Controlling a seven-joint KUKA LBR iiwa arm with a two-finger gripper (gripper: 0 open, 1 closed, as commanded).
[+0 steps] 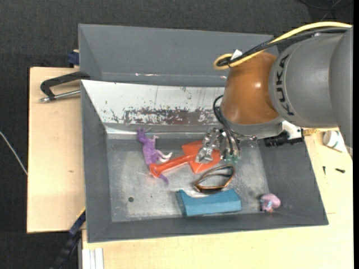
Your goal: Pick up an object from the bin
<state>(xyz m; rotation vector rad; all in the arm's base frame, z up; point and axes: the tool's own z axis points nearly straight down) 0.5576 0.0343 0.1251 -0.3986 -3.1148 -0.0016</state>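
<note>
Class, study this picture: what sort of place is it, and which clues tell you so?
Probably a robotics lab's bin-picking test station: a KUKA arm reaches into a grey metal bin holding mismatched small things, such as a purple toy figure and a blue block.

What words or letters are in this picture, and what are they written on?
"KUKA": dark letters running sideways on the robot's grey arm, next to its orange cover.
No other text can be read: there is none to see on the blue block, the purple toy or the bin.
</note>
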